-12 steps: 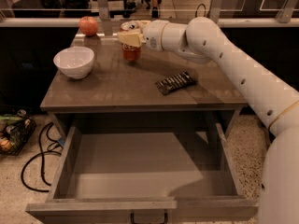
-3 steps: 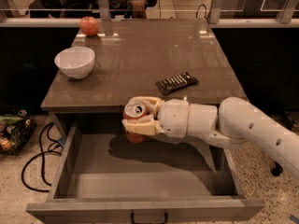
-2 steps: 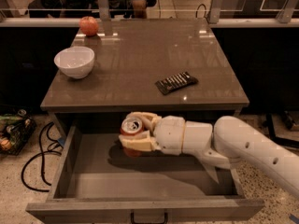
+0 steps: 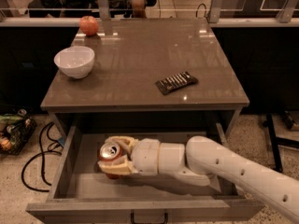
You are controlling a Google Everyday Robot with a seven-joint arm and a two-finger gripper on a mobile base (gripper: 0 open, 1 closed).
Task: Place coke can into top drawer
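The top drawer (image 4: 63, 169) is pulled open below the table, with a dark handle at its front edge. My gripper (image 4: 116, 155) reaches in from the right and sits inside the drawer, left of its middle. It is shut on the coke can (image 4: 110, 152), which stands upright with its silver top and pull tab facing up. The can's red body shows just below the fingers, low over the drawer floor. I cannot tell if the can touches the floor.
On the table (image 4: 140, 64) stand a white bowl (image 4: 74, 61) at the left, a red apple (image 4: 88, 25) at the back left, and a dark flat object (image 4: 176, 82) right of centre. Cables and a basket (image 4: 14, 129) lie on the floor at the left.
My gripper has carried the coke can from the table's back, down over the front edge and lower into the open drawer.
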